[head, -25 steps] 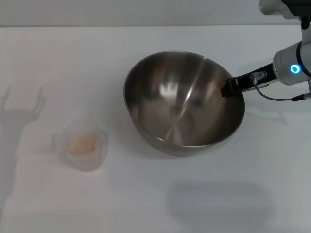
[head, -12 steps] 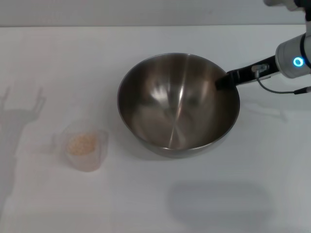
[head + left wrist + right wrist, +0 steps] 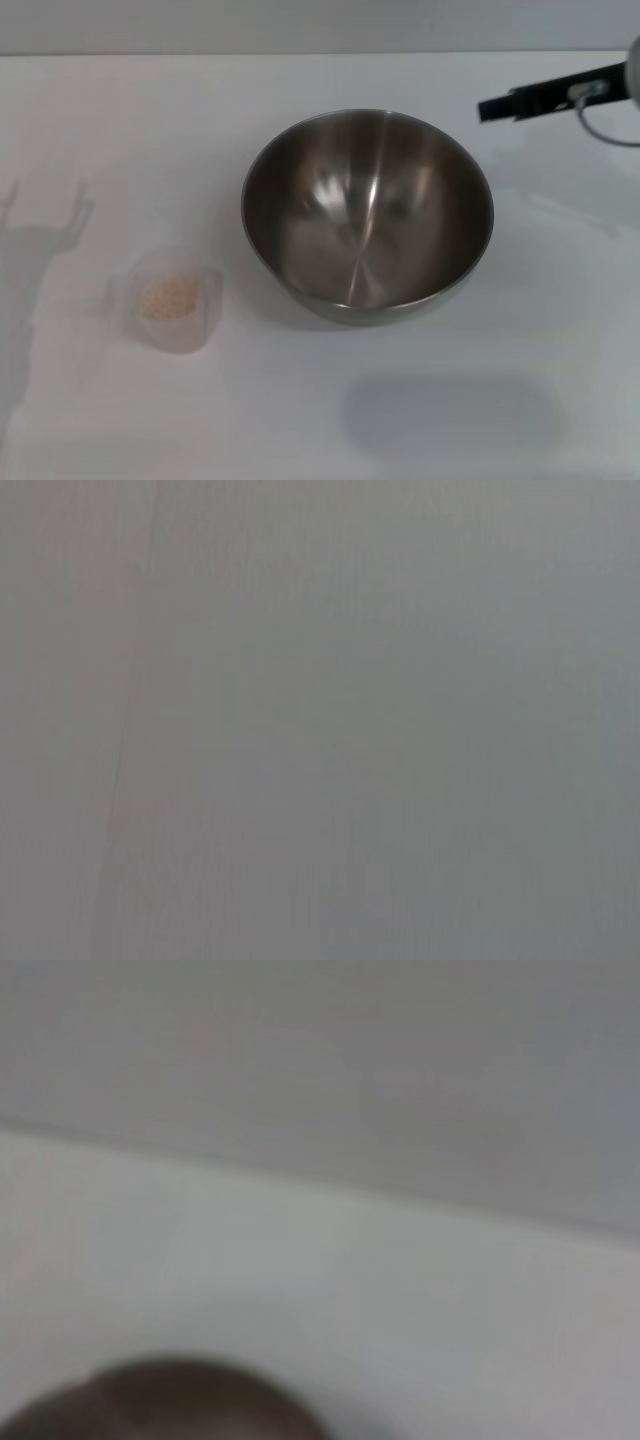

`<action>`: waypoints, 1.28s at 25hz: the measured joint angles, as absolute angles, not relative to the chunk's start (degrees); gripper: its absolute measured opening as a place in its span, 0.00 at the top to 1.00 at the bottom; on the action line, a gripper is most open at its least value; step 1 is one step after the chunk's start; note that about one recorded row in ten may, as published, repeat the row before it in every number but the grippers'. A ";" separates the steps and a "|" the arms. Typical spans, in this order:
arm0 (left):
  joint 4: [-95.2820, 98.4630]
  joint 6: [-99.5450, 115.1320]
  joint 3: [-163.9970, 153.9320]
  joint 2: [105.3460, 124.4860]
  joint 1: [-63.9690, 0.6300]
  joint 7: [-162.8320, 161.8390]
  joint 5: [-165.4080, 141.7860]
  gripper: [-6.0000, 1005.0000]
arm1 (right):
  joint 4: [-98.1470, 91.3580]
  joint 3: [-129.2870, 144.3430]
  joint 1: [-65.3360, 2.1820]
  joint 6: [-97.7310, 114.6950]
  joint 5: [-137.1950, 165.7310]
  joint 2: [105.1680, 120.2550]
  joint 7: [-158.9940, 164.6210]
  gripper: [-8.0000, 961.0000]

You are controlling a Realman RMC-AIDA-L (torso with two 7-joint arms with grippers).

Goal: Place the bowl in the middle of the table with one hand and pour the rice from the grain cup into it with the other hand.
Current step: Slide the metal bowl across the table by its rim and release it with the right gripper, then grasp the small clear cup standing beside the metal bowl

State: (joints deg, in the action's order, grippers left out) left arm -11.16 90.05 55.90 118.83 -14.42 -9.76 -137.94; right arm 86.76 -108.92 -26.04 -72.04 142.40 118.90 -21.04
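The shiny steel bowl (image 3: 367, 215) stands upright near the middle of the white table (image 3: 450, 420), and nothing is in it. To its left sits the small clear grain cup (image 3: 178, 300), holding a little pale rice (image 3: 167, 297). My right gripper (image 3: 486, 108) hovers off the bowl's far right rim, apart from it and holding nothing, its jaws open. A dark curved part of the bowl (image 3: 170, 1415) shows in the right wrist view. My left gripper is out of view, and the left wrist view is plain grey.
A shadow of the left arm (image 3: 40, 235) falls on the table at the far left. The table's far edge (image 3: 300, 53) meets a grey wall. Bare tabletop lies in front of the bowl and the cup.
The right gripper let go of the bowl's rim and pulled away up and to the right. The bowl, tilted a second ago, has settled level. The cup has not moved.
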 joint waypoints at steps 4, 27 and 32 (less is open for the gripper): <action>-11.16 90.07 55.90 118.82 -14.13 -9.76 -137.99 0.28 | 92.85 -108.51 -20.86 -66.96 139.03 119.10 -24.31 0.52; -11.16 89.95 56.25 118.91 -12.37 -9.76 -137.90 0.29 | 71.54 -67.07 -3.37 49.04 126.42 119.09 -50.61 0.29; -11.19 89.99 56.25 118.91 -12.36 -9.76 -137.89 0.29 | 52.67 -62.82 -9.31 72.18 131.90 119.13 -29.77 0.29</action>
